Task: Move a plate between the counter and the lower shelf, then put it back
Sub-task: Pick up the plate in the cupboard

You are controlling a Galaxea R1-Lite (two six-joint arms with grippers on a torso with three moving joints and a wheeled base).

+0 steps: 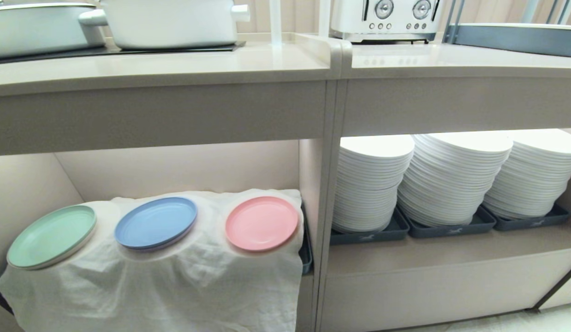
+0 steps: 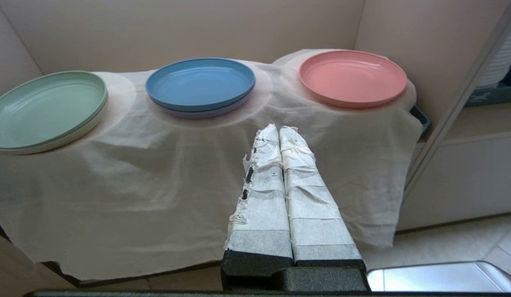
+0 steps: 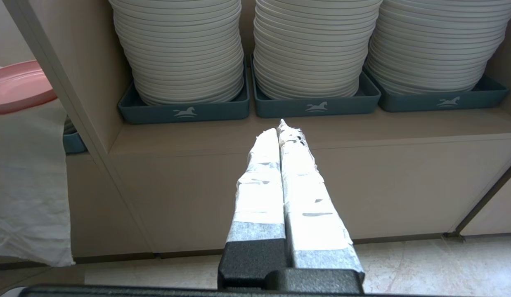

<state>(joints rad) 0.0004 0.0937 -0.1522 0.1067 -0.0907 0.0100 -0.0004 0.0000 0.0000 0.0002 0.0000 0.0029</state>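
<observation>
Item: pink plate [image 1: 261,223], round, shallow, raised rim. Location: lower shelf [image 1: 175,166], resting on a mound under the draped white cloth [image 1: 184,281], at the end nearest the cabinet divider [image 1: 323,184]. Tilted slightly forward.

Neighbours on the same cloth: blue plate [image 1: 155,223] (middle mound, apparently sitting on a second, paler plate) and mint-green plate [image 1: 51,236] at the far end. None touch one another.

Destination: beige worktop [image 1: 175,64] above, carrying a white pot [image 1: 170,20] on a black hob panel.

Left end effector [image 2: 279,128]: taped fingers pressed together, holding nothing, in front of the cloth between the blue and pink plates, apart from both.

Right end effector [image 3: 280,126]: fingers closed, empty, facing the recess of stacked white plates [image 3: 305,45] in grey trays.

Hazards, as judged: the cloth hangs loose, so a closed or low approach could snag it and drag all three plates off; the plate's forward tilt invites sliding; the divider beside it leaves little room for a sideways grip.
</observation>
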